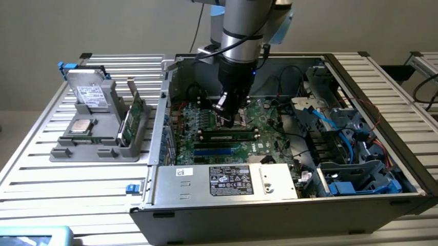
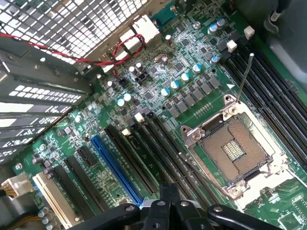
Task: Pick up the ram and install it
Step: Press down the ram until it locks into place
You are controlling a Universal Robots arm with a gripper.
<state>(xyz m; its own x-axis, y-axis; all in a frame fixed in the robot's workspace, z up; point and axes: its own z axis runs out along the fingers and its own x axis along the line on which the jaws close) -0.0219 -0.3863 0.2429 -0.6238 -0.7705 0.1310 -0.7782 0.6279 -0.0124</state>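
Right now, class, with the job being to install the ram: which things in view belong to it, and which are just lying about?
Belongs to the job: ram, lying along a motherboard slot; claw, shut, close by it; black slots.
Lying about: hard drive; silver processor chip; green cards; grey holder under them; power supply.

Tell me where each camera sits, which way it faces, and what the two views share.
Exterior view: off the arm, raised, looking down into the open computer case; shows the arm and its gripper above the motherboard.
Wrist view: on the wrist, looking down the gripper at the motherboard and its empty processor socket.
Shared: gripper, motherboard, memory slots.
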